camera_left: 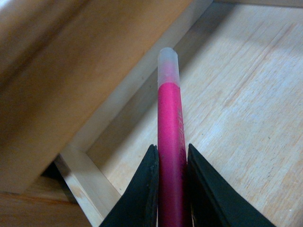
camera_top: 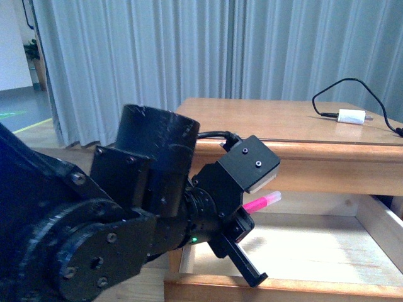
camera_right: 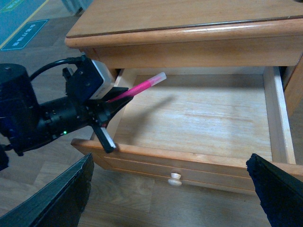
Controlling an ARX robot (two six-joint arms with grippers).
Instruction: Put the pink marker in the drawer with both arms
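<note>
Releasing the short hot-pink marker pen [camera_left: 169,123], clamped tilted in the left black parallel-jaw gripper [camera_left: 170,153], this close to the side wall of the open honey-coloured wooden drawer [camera_right: 277,118] may bounce it out.

Indoor rm: grey curtains [camera_top: 189,50], wood cabinet [camera_top: 283,119].

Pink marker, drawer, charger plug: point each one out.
pink marker [camera_left: 169,132], left wrist view, middle of the pink barrel.
drawer [camera_right: 189,157], right wrist view, top edge of front panel.
charger plug [camera_top: 350,117], front view, white body.
</note>
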